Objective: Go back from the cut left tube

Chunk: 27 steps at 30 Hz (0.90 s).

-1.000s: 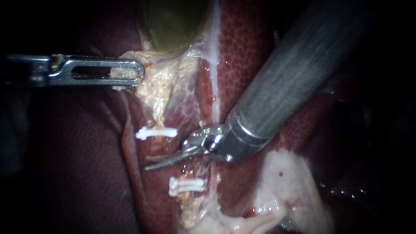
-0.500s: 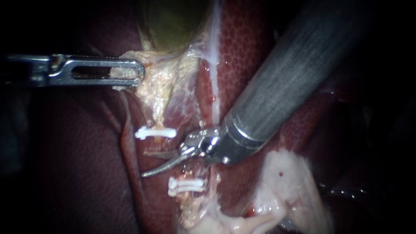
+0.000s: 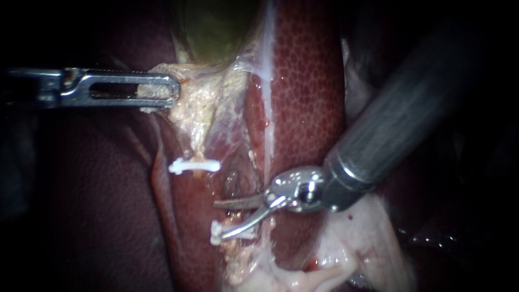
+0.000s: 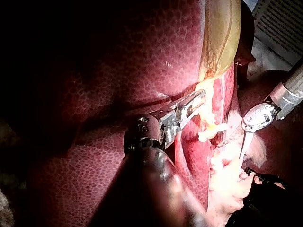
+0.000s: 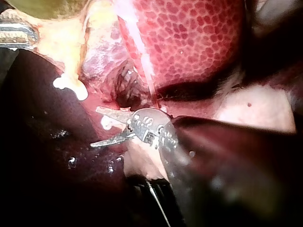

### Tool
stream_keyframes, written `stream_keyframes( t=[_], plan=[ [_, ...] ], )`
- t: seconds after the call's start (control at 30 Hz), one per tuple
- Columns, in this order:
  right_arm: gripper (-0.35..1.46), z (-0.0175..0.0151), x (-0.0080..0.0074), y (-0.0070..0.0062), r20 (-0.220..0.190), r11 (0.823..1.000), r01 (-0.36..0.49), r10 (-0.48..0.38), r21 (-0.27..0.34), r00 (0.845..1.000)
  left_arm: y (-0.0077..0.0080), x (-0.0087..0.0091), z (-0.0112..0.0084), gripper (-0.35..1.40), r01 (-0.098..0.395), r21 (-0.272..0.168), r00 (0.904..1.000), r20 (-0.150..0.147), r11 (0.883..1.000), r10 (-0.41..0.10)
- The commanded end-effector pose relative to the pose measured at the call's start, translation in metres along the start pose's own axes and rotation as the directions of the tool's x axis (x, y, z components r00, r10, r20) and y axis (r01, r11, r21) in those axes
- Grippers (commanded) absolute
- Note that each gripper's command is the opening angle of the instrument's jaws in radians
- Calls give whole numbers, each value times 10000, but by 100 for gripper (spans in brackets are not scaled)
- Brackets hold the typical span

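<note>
The hand of our right instrument [image 3: 219, 220] stands open below the single clip [image 3: 194, 166]. Its two curved blades are spread, with a clear gap between the jaws, and they hold nothing. The lower blade lies across the pair of clips [image 3: 233, 232] that sits further below the single clip; we cannot tell whether it touches them.

The cut left tube [image 3: 201, 156] is in two parts. One stump ends at the single clip and the other at the pair, with open space between them just below the single clip. To the right of the single clip the liver [image 3: 303, 81] shows its mottled red surface.

Above the single clip and off to its left, the hand of our left instrument [image 3: 172, 89] appears closed on the pale fatty tissue [image 3: 200, 103] under the gallbladder [image 3: 216, 27], and we judge that it holds this tissue taut.

We judge the tube to be soft, thin, wet and easily torn. Each stump is sealed only by its clips, so a tug or a snag could drag one off. This step calls for no hold on the tube at all. If a hold were needed, we would take the fatty tissue above the single clip, never a stump or a clip.

Backing off calls for drawing the blades out along the shaft's own line, away from the single clip. The sharp edges must stay clear of the pair.
</note>
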<state>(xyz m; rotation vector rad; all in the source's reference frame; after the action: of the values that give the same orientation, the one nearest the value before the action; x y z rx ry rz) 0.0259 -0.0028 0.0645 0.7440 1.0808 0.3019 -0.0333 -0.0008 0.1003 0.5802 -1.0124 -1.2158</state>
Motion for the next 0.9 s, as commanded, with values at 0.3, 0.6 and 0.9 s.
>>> stream_keyframes(
  t=[0.3,0.6,0.9],
  plan=[
    [143,-78,19,0,16,9958,642,-642,-648,9979,2,0,1,-35,-7,2,10000,2,10000,7],
    [143,-126,44,-10,156,9850,1046,-1034,-1371,9945,3,2,3,-35,-17,-3,10000,8,10000,17],
    [143,-156,64,-23,219,9750,1262,-1243,-1828,9920,4,7,10,-35,-41,-47,10000,48,10000,41]
  ],
)
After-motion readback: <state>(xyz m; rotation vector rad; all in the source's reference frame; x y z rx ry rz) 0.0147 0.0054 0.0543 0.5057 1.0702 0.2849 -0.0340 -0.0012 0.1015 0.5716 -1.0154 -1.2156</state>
